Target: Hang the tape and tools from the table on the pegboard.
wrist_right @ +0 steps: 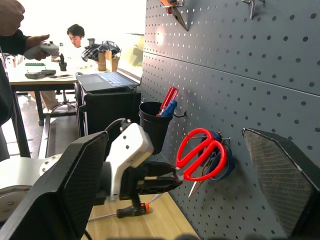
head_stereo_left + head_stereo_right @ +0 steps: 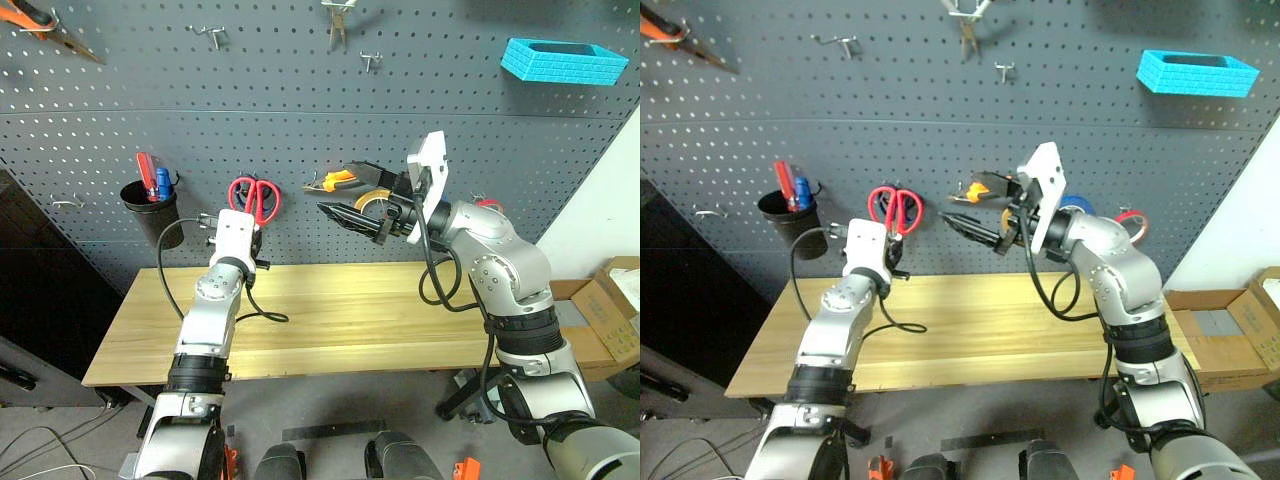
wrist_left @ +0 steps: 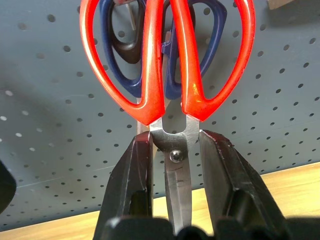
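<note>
Red-handled scissors point(image 3: 167, 65) hang handles-up against the dark grey pegboard point(image 2: 300, 80), their loops lying over a pair of blue-handled scissors point(image 3: 210, 30) on the same spot. The left gripper point(image 3: 170, 165) pinches the steel blades just below the pivot screw, 1 black finger on each outer edge. The scissors look light and rigid; the bare metal is probably slick, so this hold near the pivot seems the steadiest place, leaving both loops free to slip over a hook.

On the light wooden bench point(image 2: 330, 330) below lies a slim screwdriver point(image 1: 127, 211) with an orange-and-black handle, likely light and prone to rolling; its thicker handle looks like the best grip.

The right gripper point(image 2: 350, 205) hovers near the board with its 2 fingers spread wide, holding nothing. Orange-handled pliers point(image 2: 335, 180) rest on the board just behind it.
</note>
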